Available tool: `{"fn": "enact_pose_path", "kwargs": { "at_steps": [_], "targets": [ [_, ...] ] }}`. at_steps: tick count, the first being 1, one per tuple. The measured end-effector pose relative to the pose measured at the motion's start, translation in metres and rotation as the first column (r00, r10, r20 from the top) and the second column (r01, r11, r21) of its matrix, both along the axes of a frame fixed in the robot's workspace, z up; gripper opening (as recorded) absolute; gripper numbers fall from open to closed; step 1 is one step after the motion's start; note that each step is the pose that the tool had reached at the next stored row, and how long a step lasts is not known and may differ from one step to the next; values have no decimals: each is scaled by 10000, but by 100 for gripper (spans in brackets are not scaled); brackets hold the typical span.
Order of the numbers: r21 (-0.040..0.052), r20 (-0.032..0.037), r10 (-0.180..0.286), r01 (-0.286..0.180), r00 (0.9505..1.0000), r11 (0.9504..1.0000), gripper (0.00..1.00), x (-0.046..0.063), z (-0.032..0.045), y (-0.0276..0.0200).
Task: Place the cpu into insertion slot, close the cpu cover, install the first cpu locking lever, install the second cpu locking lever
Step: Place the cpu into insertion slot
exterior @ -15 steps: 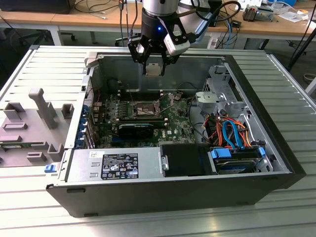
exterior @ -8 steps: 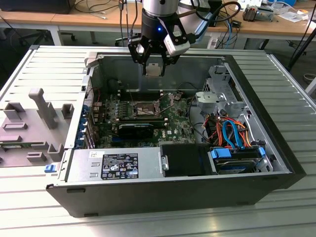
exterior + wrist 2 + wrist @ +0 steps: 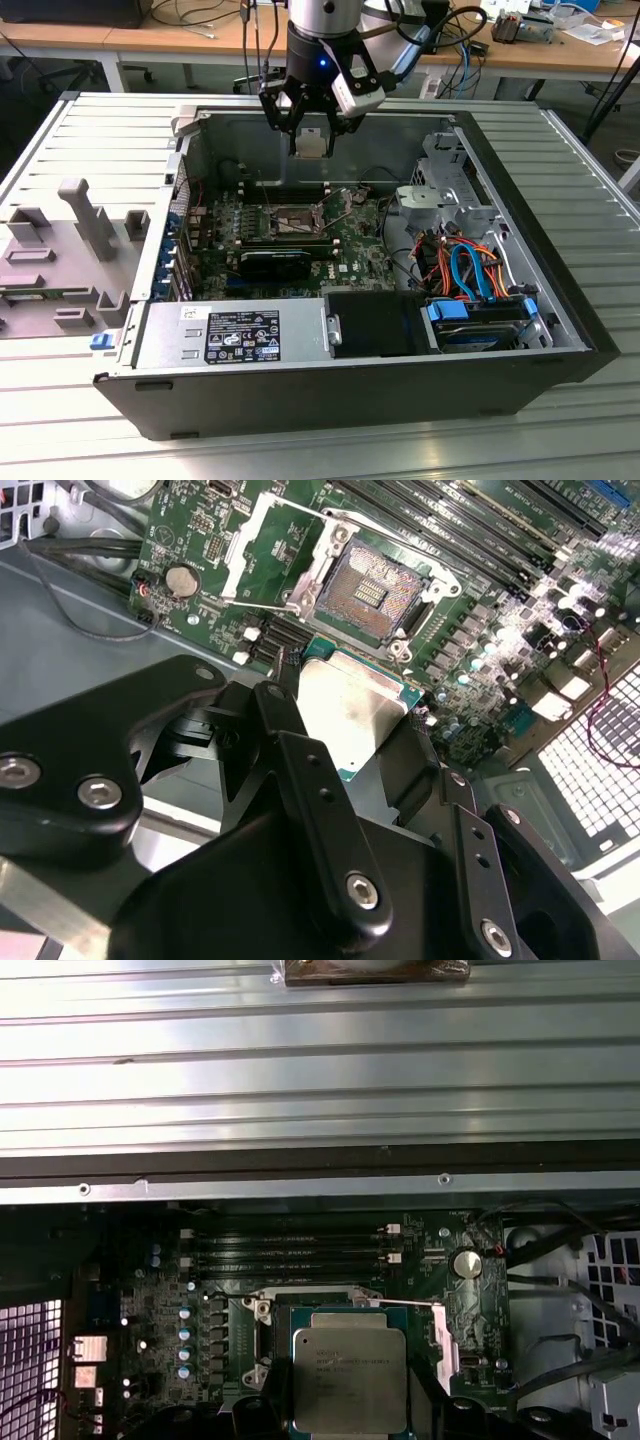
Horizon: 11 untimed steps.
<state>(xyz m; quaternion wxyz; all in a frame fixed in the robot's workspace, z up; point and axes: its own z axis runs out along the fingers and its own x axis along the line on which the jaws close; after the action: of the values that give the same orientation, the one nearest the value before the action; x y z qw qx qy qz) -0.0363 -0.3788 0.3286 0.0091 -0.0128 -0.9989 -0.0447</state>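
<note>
My gripper (image 3: 312, 140) hangs over the back of the open computer case, shut on the cpu (image 3: 313, 143), a flat silver-grey square. In the second wrist view the cpu (image 3: 350, 705) sits between the black fingers (image 3: 292, 742), tilted, just short of the insertion slot (image 3: 375, 588). That slot is bare, with its dark contact field showing. The cpu cover (image 3: 243, 542) is flipped open beside it, green board visible through its window. In the first wrist view the cpu (image 3: 350, 1378) hides most of the slot, whose frame (image 3: 262, 1310) shows beside it. The slot (image 3: 290, 222) lies below and in front of the gripper.
Long black memory sticks (image 3: 290, 1245) run beside the socket. A thin metal lever (image 3: 405, 1303) lies along the socket's edge. The case holds a power supply (image 3: 235, 335), coloured cables (image 3: 465, 265) and a drive (image 3: 480, 325). A grey fixture (image 3: 70, 250) sits at the exterior view's left.
</note>
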Motion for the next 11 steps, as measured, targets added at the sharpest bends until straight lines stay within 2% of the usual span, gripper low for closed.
{"fn": "enact_pose_path", "kwargs": {
  "at_steps": [11],
  "targets": [
    [0, 0, 0, 0, 10000, 10000, 55, 0, -16, -11]
  ]
}}
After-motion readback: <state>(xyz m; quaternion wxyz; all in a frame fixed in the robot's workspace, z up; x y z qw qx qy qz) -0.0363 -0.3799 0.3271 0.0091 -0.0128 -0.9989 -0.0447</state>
